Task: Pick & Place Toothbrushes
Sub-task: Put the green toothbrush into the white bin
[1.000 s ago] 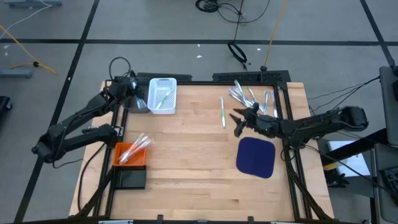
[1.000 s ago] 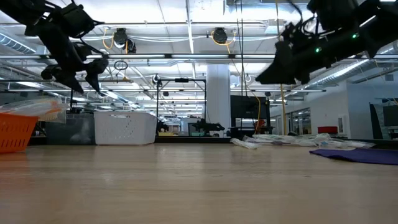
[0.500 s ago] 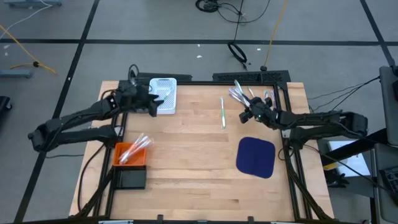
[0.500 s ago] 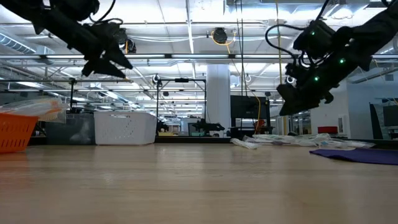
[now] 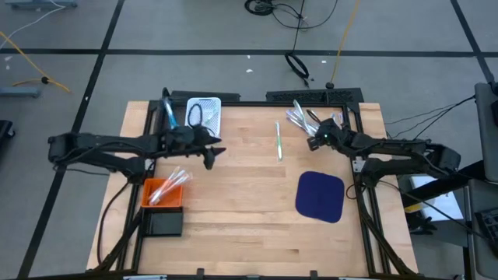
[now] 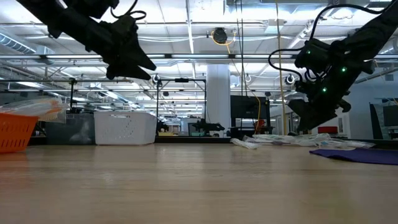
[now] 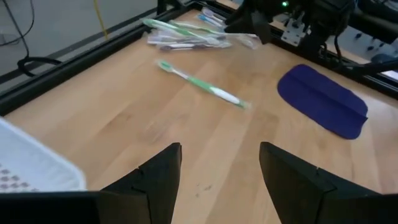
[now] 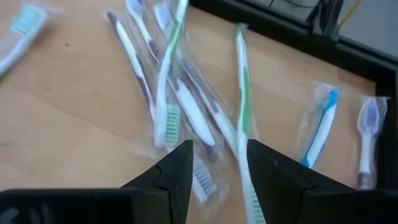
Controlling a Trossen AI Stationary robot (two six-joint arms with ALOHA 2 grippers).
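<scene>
Toothbrushes lie in a loose heap near the far right corner of the wooden table in the high view, thin pale sticks in clear wrappers, while a single green toothbrush rests apart from them toward the table's middle; a white basket sits at the far left, an orange bin with more wrapped brushes at the left edge, and a dark blue mat lies on the right. The left gripper reaches out over the bare wood just in front of the white basket, and the right gripper hangs at the near edge of the heap. From the low view, the left gripper is well above the table with nothing between its fingers, and the right gripper hovers just above the heap. Through the left wrist view, its two dark fingers stand apart and empty, with the green toothbrush, white at its handle end, lying ahead. Through the right wrist view, the fingers are spread with nothing held, directly over wrapped brushes in green, purple, white and light blue, crossing one another.
</scene>
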